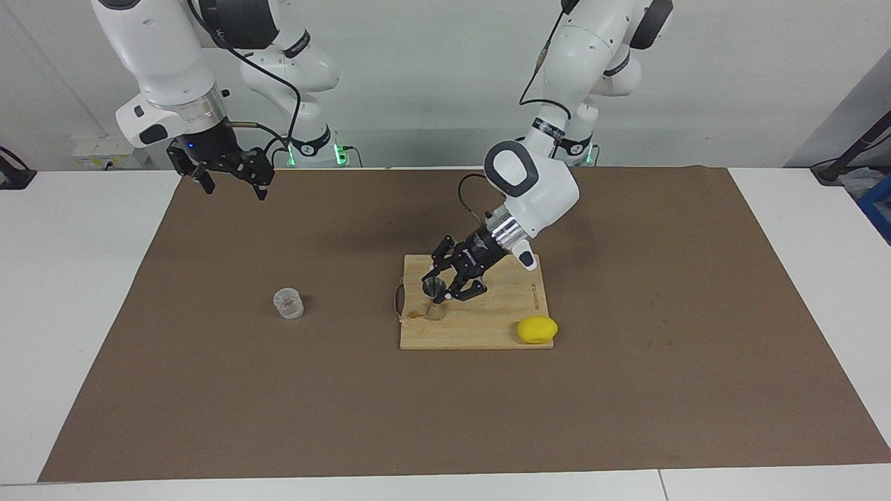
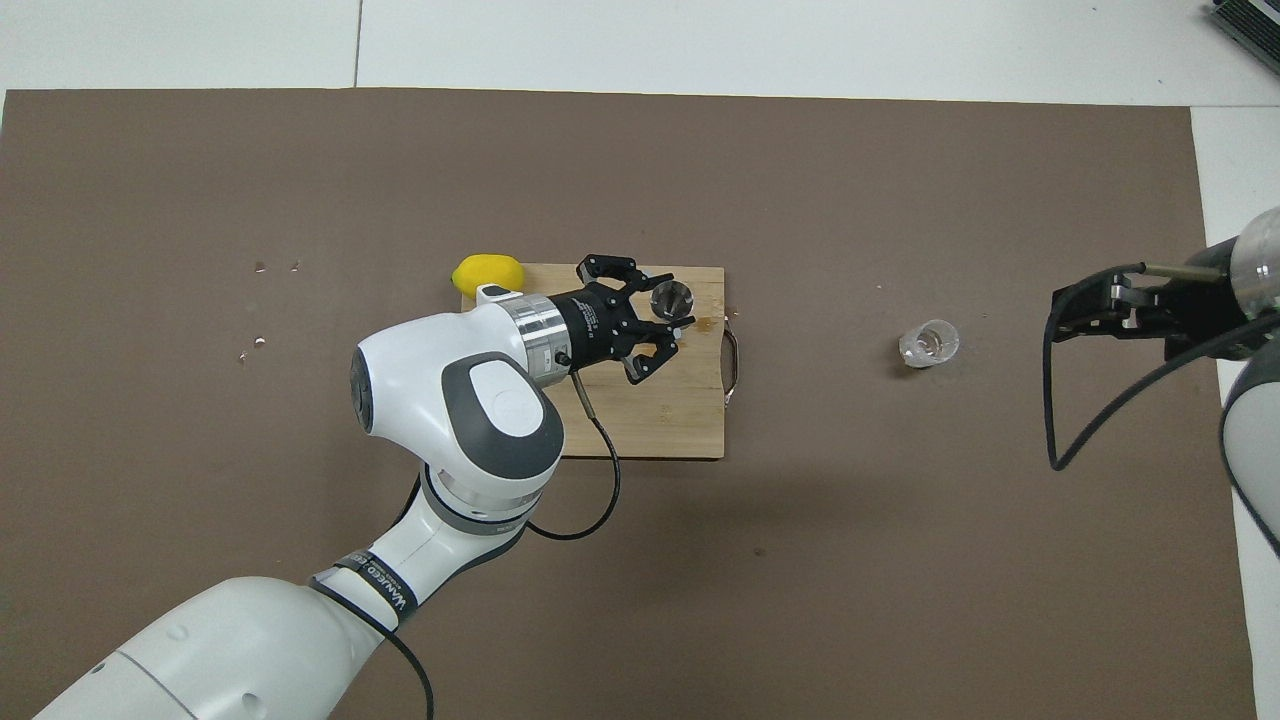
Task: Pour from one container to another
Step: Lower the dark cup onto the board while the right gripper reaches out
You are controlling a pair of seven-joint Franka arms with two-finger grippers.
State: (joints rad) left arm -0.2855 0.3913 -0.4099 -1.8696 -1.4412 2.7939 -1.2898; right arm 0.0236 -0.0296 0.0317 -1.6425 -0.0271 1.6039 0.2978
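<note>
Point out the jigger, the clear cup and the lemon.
jigger (image 1: 434,287): facing view, upper cone.
clear cup (image 1: 288,304): facing view, ribbed side wall.
lemon (image 1: 537,329): facing view, middle of its yellow skin.

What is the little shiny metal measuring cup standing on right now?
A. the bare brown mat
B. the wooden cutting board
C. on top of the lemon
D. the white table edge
B: the jigger stands upright on the wooden cutting board, near its handle end, with the left gripper closed on it; the lemon lies at the board's corner, apart from it.
</note>
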